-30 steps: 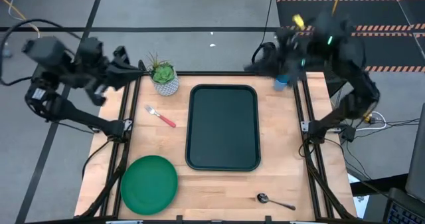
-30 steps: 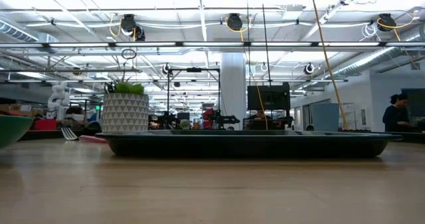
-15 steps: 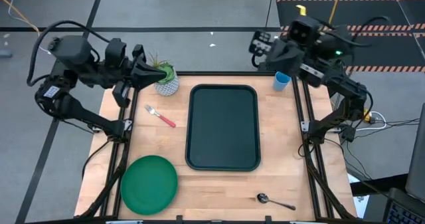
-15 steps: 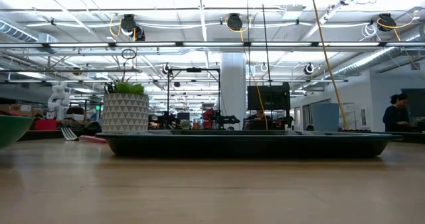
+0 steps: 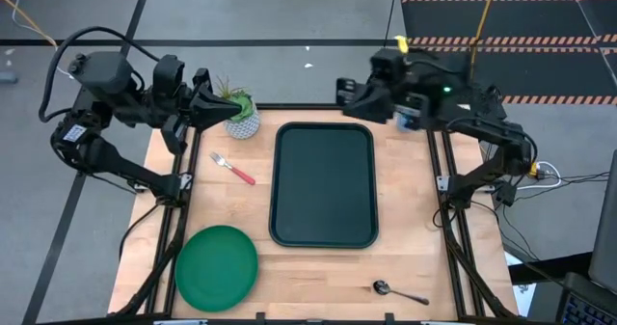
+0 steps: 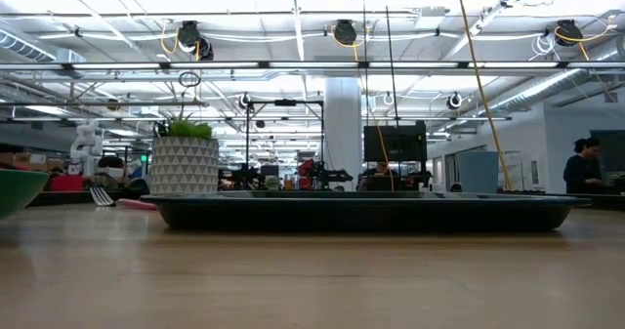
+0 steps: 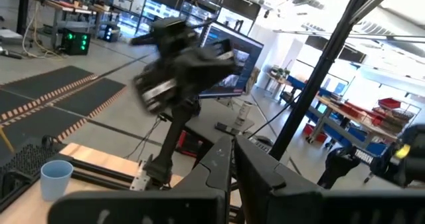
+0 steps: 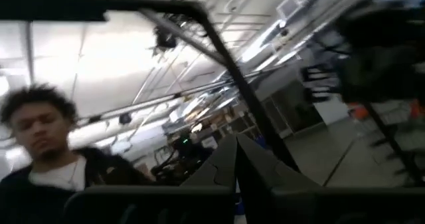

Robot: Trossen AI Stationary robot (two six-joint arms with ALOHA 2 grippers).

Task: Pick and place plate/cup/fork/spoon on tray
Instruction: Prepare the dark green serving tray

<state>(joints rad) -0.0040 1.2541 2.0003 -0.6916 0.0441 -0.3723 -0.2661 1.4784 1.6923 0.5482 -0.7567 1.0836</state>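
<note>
— Grippers?

— The left gripper [image 5: 204, 103] and the right gripper [image 5: 345, 92] hover closed, empty, above the far edge.

— Progress?

— None — the tray [image 5: 325, 183] is bare. The plate [image 5: 216, 265], fork [image 5: 231, 167], spoon [image 5: 398, 291] and cup [image 7: 56, 178] (far right corner) sit on the table [image 5: 405, 209].

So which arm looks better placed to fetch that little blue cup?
The right one, probably. The cup sits at the table's far right corner, just beneath the right gripper. The left gripper hovers beside the plant pot, across the tray.
</note>
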